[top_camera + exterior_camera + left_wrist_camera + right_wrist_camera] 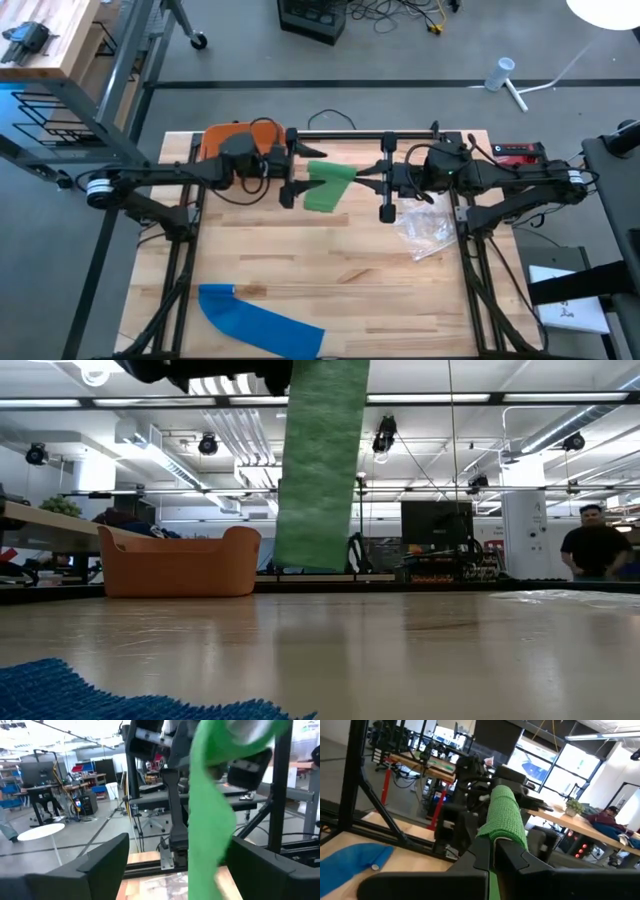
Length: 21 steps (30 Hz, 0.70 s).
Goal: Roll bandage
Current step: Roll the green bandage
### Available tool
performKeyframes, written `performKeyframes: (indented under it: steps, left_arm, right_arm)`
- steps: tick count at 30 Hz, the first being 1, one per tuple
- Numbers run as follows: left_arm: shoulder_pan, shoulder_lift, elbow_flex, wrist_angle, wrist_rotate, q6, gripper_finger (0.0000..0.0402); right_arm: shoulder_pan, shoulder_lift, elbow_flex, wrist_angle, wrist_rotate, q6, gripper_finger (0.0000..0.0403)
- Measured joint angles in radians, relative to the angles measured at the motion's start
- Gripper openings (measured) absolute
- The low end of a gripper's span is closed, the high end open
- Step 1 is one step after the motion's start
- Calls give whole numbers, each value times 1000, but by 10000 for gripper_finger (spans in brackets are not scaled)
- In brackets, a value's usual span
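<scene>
Blue bandage (pixel 258 322) lies at the table's (pixel 350 260) near edge. Above the far middle, right pincer (pixel 495 851) is clamped on the green bandage (pixel 328 186), which hangs down; left pincer (pixel 291 170) stands apart beside it. Rolling well requires steady tension, edges aligned.

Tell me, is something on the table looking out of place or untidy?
Mostly tidy. The blue bandage lies unrolled and hangs over the table's near edge; crumpled clear plastic lies near the right pincer.
</scene>
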Motion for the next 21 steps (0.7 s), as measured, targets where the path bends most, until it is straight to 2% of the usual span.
performKeyframes:
  steps: [4, 7, 10, 14, 15, 18, 21]
  left_arm:
    - [0, 63, 46, -4, 1, 25, 291]
    - [0, 90, 56, -5, 3, 60, 252]
    - [-7, 99, 55, -7, 3, 71, 180]
    - [-10, 90, 55, -30, 6, 75, 42]
    - [-9, 87, 54, -38, 6, 75, 22]
    - [-4, 80, 54, -41, -18, 107, 15]
    - [1, 74, 54, -42, -99, 170, 3]
  right_arm:
    - [0, 0, 0, -20, -22, 4, 2]
    - [0, -3, 0, -28, -23, 3, 2]
    - [0, -10, 0, -46, -22, 0, 2]
    - [0, -11, 0, -50, -22, 0, 2]
    - [0, -11, 0, -52, -23, 5, 2]
    - [0, -11, 0, -68, -49, 33, 2]
    - [1, -9, 0, -110, -91, 69, 2]
